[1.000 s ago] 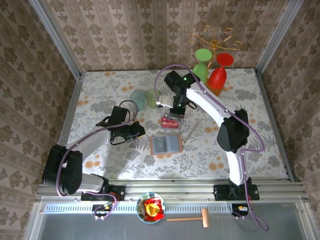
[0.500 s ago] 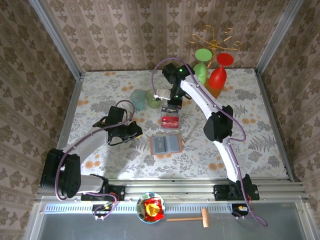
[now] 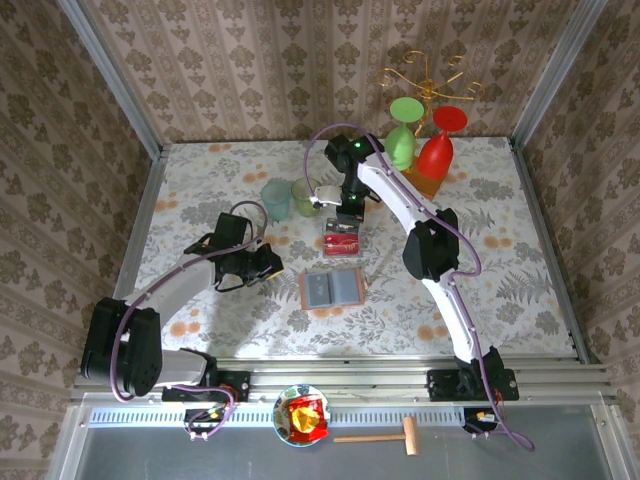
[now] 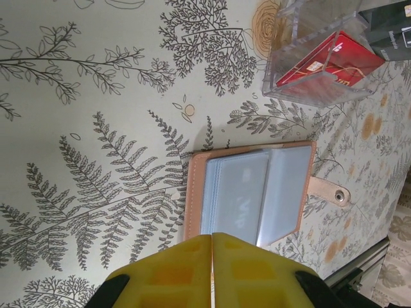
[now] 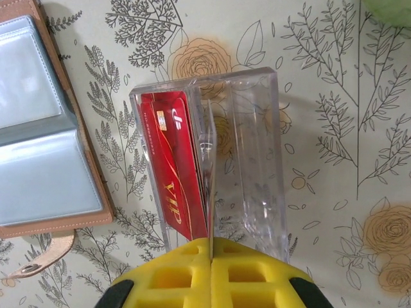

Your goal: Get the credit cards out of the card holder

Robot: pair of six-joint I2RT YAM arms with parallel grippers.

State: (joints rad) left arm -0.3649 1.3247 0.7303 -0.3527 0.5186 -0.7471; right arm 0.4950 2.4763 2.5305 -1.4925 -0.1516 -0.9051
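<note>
Left gripper [image 4: 212, 249] and right gripper [image 5: 210, 251] both closed

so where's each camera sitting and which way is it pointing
top external: above and behind the bases, looking down on the table; both arms show whole.
left wrist: looking down at the open card holder; left claw shut at the bottom edge.
right wrist: looking down at the clear tray holding a red card; right claw shut.
Both wrist views share the card holder and tray.
</note>
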